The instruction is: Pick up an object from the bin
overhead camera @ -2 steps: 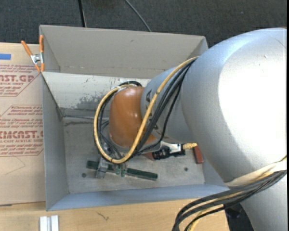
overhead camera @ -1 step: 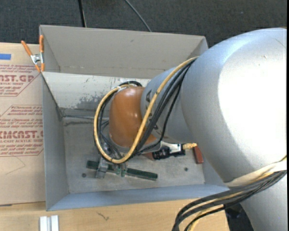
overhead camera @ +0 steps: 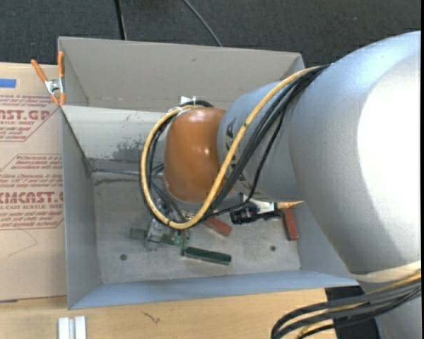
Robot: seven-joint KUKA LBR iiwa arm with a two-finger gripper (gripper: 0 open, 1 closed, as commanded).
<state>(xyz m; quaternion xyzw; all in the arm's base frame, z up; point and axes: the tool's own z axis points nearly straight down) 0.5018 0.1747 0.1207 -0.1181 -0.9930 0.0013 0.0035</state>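
Note:
My gripper reaches down to the bin floor left of the middle, under the orange cover and the looped cables. Just to its right, near the front wall, a dark green pen-like stick lies flat. A small red-brown piece rests a little above that stick. Whether anything sits in the gripper is hidden by the wrist.
Further right lie a black and white marker, a red-brown block and an orange-tipped pencil, partly under the arm. The arm covers the right and back of the bin. Bare grey floor shows at the left and front left.

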